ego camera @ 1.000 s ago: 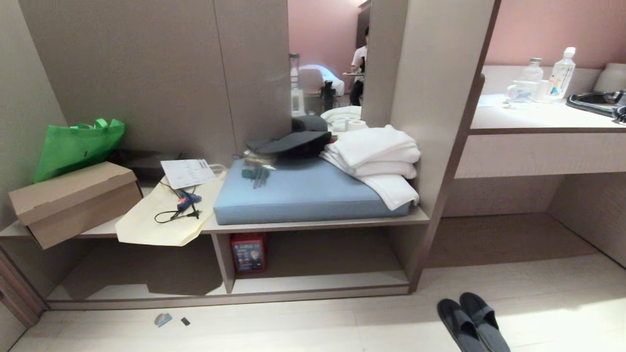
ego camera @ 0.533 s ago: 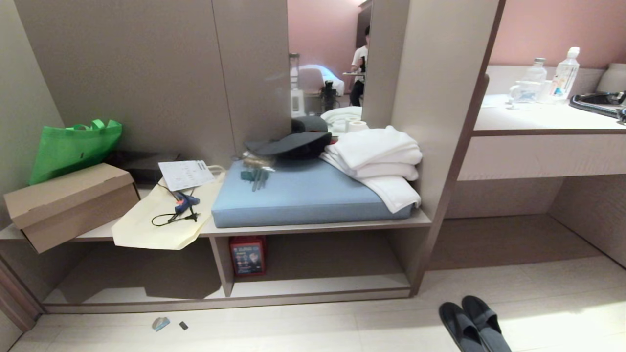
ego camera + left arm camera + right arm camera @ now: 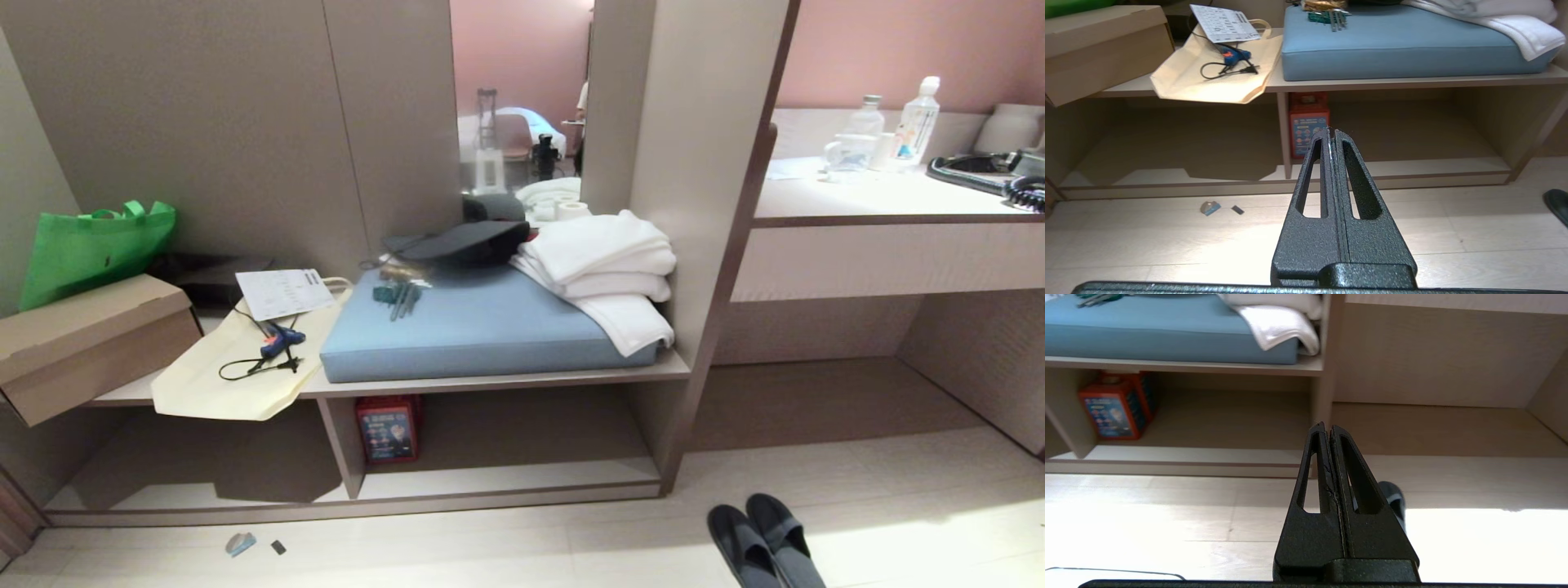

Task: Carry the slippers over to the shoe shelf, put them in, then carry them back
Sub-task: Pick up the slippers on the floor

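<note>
The slippers [image 3: 763,545], a dark pair side by side, lie on the pale floor at the lower right, in front of the shoe shelf's right end. The shoe shelf [image 3: 522,475] is the low taupe cubby with an upright divider [image 3: 341,447] and a pale base board. Neither arm shows in the head view. My left gripper [image 3: 1331,131] is shut and empty, held above the floor and facing the divider; one slipper toe [image 3: 1557,204] peeks in at the side. My right gripper [image 3: 1325,426] is shut and empty too, with a slipper [image 3: 1394,500] partly hidden behind its fingers.
A red box [image 3: 387,429] stands in the right compartment beside the divider. On top lie a blue cushion [image 3: 482,327], white towels [image 3: 600,261], a cream tote bag [image 3: 237,367], a cardboard box [image 3: 90,343] and a green bag [image 3: 90,245]. A desk [image 3: 882,237] with bottles stands at the right. Small scraps [image 3: 241,543] lie on the floor.
The whole scene has slid to the left in the head view, so the camera has turned. The slippers and the things on the shelf have not moved on their own.
</note>
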Robot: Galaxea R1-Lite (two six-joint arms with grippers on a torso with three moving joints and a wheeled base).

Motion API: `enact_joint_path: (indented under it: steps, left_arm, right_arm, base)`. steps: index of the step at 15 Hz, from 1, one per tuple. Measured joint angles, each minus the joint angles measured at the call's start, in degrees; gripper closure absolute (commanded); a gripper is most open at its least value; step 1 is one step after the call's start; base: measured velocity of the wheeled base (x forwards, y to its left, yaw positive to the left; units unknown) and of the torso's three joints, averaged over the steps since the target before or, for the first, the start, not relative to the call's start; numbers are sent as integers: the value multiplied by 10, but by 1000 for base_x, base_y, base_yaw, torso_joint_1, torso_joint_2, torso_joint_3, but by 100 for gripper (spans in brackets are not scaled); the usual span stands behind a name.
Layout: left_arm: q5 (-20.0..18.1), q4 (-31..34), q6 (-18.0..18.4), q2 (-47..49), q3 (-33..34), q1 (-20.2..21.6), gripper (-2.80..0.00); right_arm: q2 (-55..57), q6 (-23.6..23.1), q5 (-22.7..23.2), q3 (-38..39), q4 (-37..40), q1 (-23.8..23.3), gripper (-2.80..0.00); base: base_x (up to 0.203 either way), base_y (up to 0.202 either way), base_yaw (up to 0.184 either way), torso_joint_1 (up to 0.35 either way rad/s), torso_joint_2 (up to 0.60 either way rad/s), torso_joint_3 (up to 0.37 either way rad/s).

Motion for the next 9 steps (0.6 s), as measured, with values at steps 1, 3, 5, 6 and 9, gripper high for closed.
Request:
enact_joint_path:
  steps: [1, 3, 5, 6, 9]
  left_arm:
    - [0, 0, 0, 0, 0, 0, 0]
    - [0, 0, 0, 0, 0, 0, 0]
    - [0, 0, 0, 0, 0, 0, 0]
    - [0, 0, 0, 0, 0, 0, 0]
    - [0, 0, 0, 0, 0, 0, 0]
  right_arm:
    - [0, 0, 0, 0, 0, 0, 0]
    - [0, 0, 0, 0, 0, 0, 0]
    - [0, 0, 0, 0, 0, 0, 0]
    - [0, 0, 0, 0, 0, 0, 0]
    - [0, 0, 0, 0, 0, 0, 0]
  base:
    - [0, -200, 5, 1, 1, 2]
    - [0, -198, 3, 5, 5, 0]
    - [0, -197, 3, -1, 4, 2]
    - [0, -196, -2, 7, 2, 2]
    - [0, -197, 2, 2, 2, 3]
